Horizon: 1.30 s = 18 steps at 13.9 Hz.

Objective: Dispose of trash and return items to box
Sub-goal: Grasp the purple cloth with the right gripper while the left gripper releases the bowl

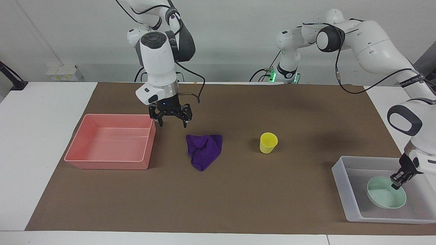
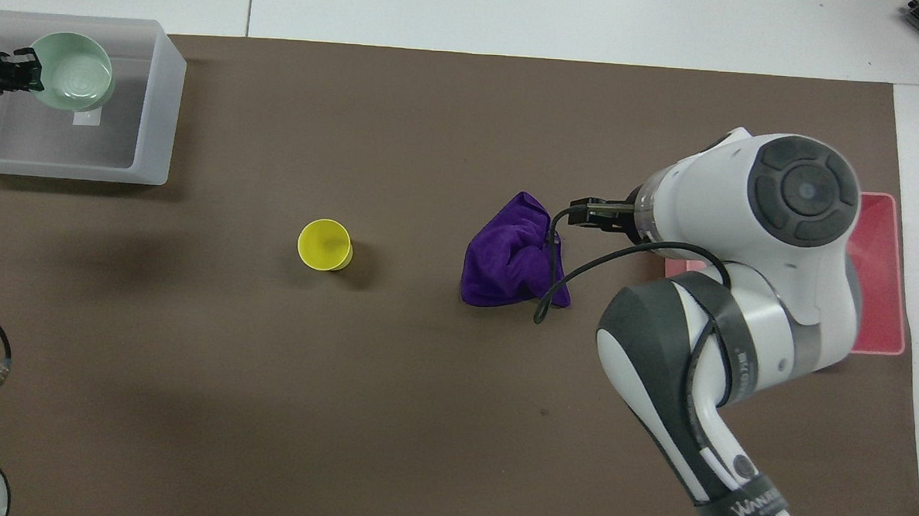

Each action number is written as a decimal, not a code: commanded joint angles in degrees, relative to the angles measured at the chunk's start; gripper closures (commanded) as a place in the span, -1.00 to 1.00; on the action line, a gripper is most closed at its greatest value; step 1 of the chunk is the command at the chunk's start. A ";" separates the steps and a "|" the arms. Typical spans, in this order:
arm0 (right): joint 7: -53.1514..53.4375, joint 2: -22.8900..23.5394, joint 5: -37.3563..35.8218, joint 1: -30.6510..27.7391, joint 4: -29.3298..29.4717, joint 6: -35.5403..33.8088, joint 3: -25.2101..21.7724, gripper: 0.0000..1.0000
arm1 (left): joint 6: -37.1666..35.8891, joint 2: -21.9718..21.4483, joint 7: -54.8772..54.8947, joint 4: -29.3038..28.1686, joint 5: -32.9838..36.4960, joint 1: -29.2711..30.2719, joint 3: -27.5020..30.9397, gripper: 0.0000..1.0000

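In the box (image 1: 344, 180): bowl (image 1: 385, 197), rim pinched by left gripper (image 1: 396, 181); toward the bin (image 1: 109, 160) from it, cloth (image 1: 203, 149), right gripper (image 1: 172, 119) spread above.

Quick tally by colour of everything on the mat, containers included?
Purple: 1, the cloth
Yellow: 1, the cup
Mint-green: 1, the bowl, in the tray
Pink: 1, the bin
Translucent whitish: 1, the tray
Total: 5
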 commanded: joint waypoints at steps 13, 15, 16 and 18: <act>9.27 14.24 0.39 9.44 -4.74 16.46 -0.22 -1.00 | 1.83 -2.75 -3.69 -3.98 0.15 -2.17 2.12 -1.00; 8.48 14.07 0.31 9.26 -5.62 16.89 -0.22 -1.00 | 1.05 -4.85 -0.89 -4.42 0.06 -2.35 2.03 -1.00; 7.95 14.07 0.30 8.91 -5.63 16.72 -0.22 -0.41 | 0.95 -7.65 1.39 -7.29 0.06 -2.70 1.94 -1.00; 8.03 14.07 0.30 8.38 -5.71 15.93 -0.22 0.74 | 1.04 -14.85 8.23 -15.28 0.06 -4.01 1.94 -1.00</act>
